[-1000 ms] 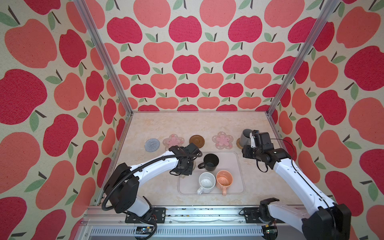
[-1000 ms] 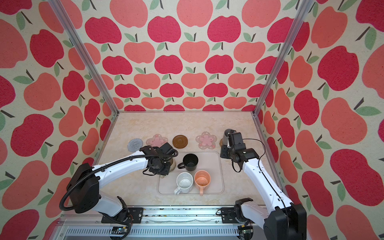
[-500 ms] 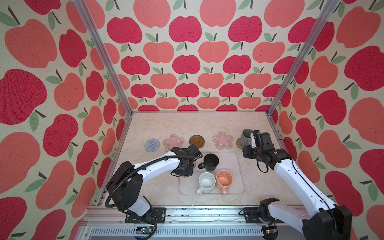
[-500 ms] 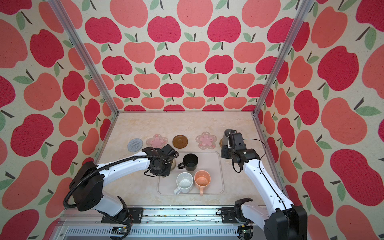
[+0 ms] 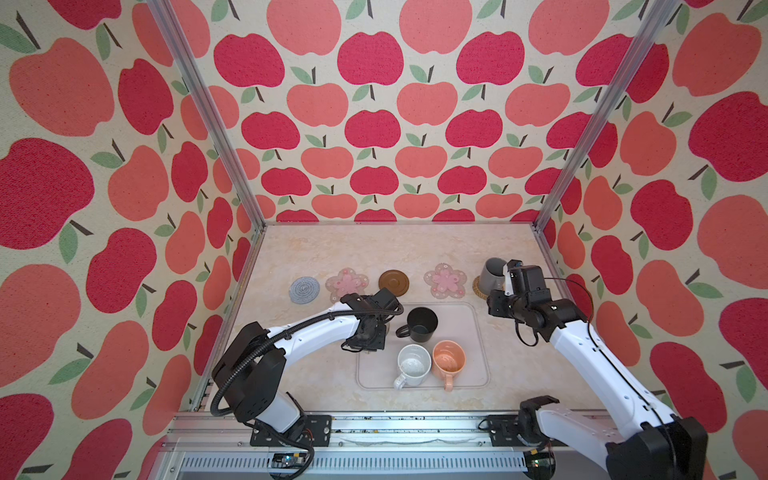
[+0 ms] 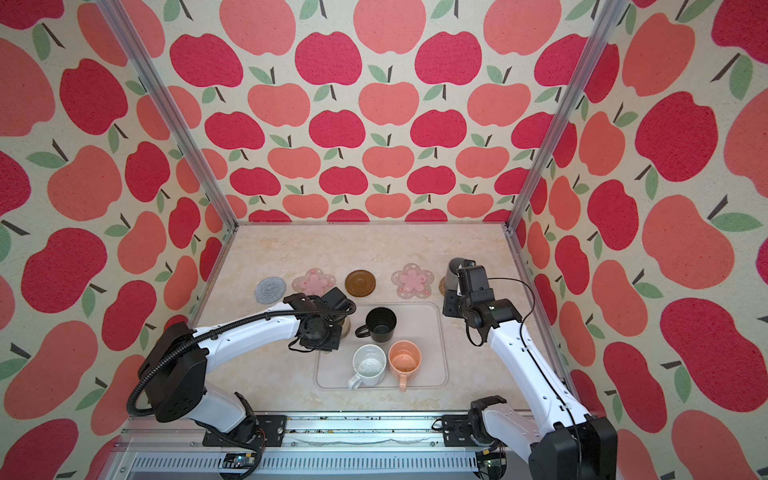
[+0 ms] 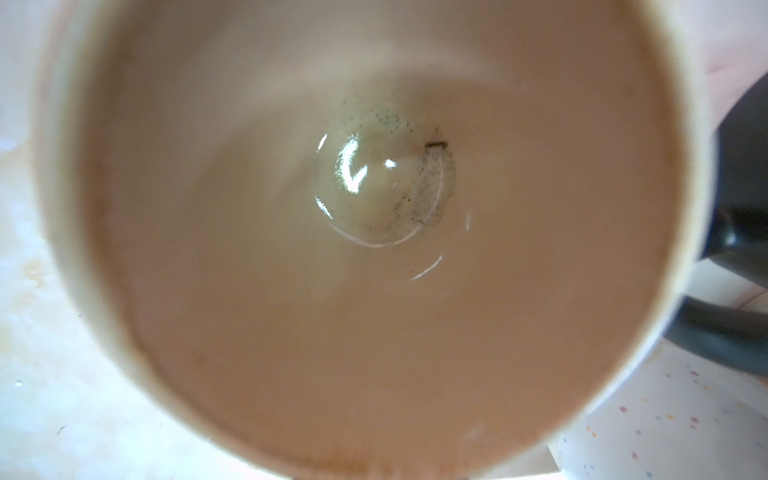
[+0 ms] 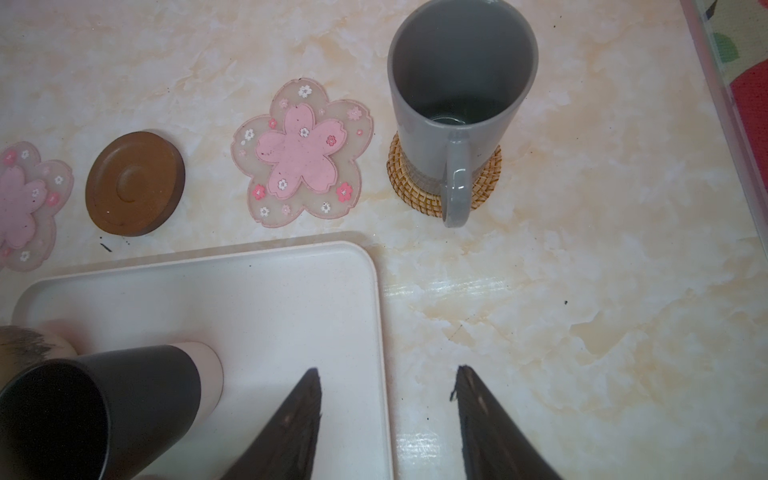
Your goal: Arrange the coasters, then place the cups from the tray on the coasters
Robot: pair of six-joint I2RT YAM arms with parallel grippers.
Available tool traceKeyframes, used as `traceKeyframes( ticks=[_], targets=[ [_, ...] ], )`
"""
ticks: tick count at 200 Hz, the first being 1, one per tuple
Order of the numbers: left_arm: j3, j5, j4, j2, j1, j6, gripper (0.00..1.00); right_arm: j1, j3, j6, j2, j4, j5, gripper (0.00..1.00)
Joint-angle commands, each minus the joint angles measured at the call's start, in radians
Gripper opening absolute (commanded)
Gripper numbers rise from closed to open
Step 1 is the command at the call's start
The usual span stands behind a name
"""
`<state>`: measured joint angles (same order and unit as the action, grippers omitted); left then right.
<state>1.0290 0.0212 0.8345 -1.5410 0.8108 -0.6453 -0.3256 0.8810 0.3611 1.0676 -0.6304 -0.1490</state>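
A: Top-down look at a marbled surface point(image 5: 374, 249) boxed in by apple-print walls point(image 5: 374, 124). Where to find the coasters?

B: Laid in one row behind the tray point(image 5: 467, 328): grey crocheted coaster point(image 5: 304, 289), left pink flower coaster point(image 5: 347, 284), brown wooden coaster point(image 5: 393, 283), right pink flower coaster point(image 5: 445, 280), then the rattan coaster point(image 8: 415, 195) at the far right. Spaced apart, probably to give each mug its own spot.

A: And the cups?

B: Grey mug point(image 8: 461, 95) upright on the rattan coaster, empty, handle turned toward the right gripper point(image 8: 386, 370). Black mug point(image 5: 422, 324), white mug point(image 5: 413, 365) and peach mug point(image 5: 449, 361) upright and close together on the tray, no liquid inside any. Cream mug point(image 7: 374, 249) at the tray's left edge, almost hidden under the left arm point(image 5: 316, 328) in both top views.

A: Doing what, the left gripper point(image 5: 370, 336)?

B: Closed right down, directly over the cream mug. Fingers out of sight, so judged to be pinching the mug's wall, ready for lifting. Left wrist view filled by the mug's glossy inside: dry, only dark specks at the bottom.

A: The right gripper?

B: Fingers point(image 8: 299, 415) apart, nothing between them, held above the tray's right edge, near the grey mug. Seems free for another cup, perhaps the black mug.

A: Left to do?

B: One cup of five placed, four coasters bare. Cream mug probably next, toward a coaster on the left, nearest that arm. Worth care: black mug's handle just beside the cream mug.
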Motion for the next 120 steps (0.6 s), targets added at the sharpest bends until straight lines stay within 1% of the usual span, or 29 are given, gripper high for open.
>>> traceKeyframes(
  ticks=[1, 59, 120],
  targets=[
    [-0.013, 0.015, -0.006, -0.01, -0.005, 0.005, 0.0, -0.003, 0.014, -0.007, -0.018, -0.034, -0.023, 0.55],
    [0.017, 0.001, -0.011, 0.012, 0.033, 0.113, 0.0, -0.004, 0.006, -0.009, -0.021, -0.027, -0.034, 0.55],
    [0.054, 0.034, 0.001, 0.034, 0.053, 0.185, 0.0, -0.004, -0.003, -0.022, -0.02, -0.015, -0.037, 0.55]
  ],
)
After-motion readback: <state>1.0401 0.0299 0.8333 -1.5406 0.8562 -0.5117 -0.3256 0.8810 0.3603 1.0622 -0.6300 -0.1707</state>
